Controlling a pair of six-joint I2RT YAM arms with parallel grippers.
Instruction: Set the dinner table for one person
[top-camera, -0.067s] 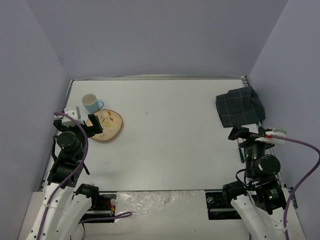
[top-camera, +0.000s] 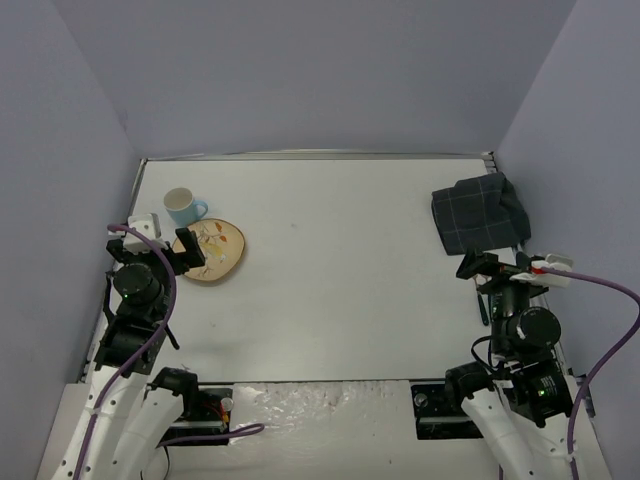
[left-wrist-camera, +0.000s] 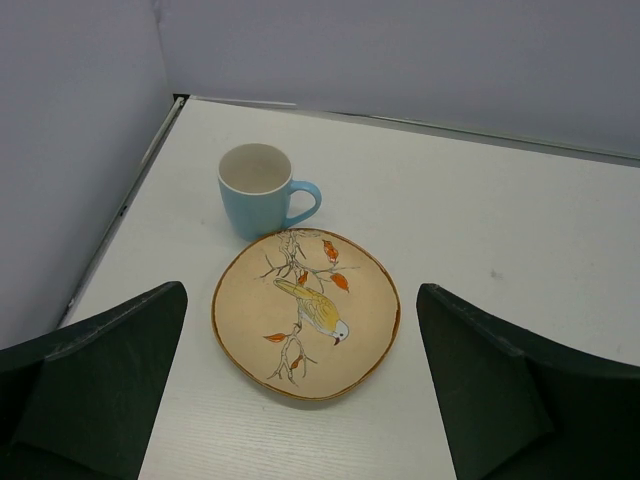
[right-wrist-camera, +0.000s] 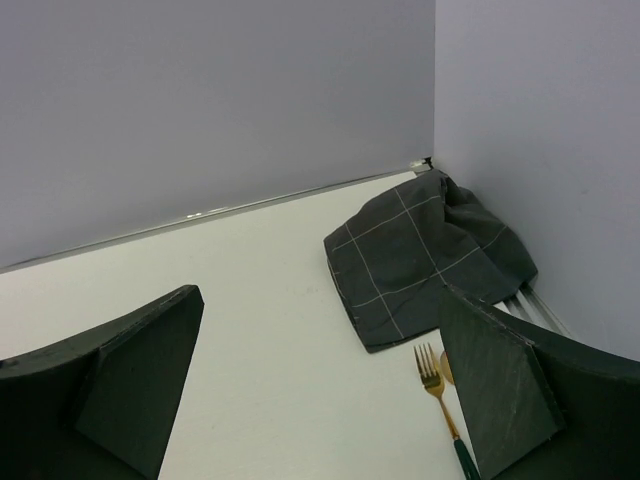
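The dinner table (top-camera: 340, 260) is smooth matt white, metal-rimmed; the mug (left-wrist-camera: 258, 190) and plate (left-wrist-camera: 305, 312) look glazed ceramic; the mat (right-wrist-camera: 420, 255) is creased cloth; the fork (right-wrist-camera: 432, 375) glossy golden metal

Soft even light, sharp focus

- The top view looks down from high above and behind the arm bases, far enough back to take in the whole counter (top-camera: 340, 300) up to its far wall.
- The left wrist view sits low and close at the near left, facing far through the left pincer (left-wrist-camera: 300, 292). It shares the plate (left-wrist-camera: 305, 313) and mug (left-wrist-camera: 258, 190) with the top view.
- The right wrist view sits low at the near right, facing the far right corner through the right pincer (right-wrist-camera: 320, 295). It shares the checked cloth (right-wrist-camera: 420, 255) with the top view.
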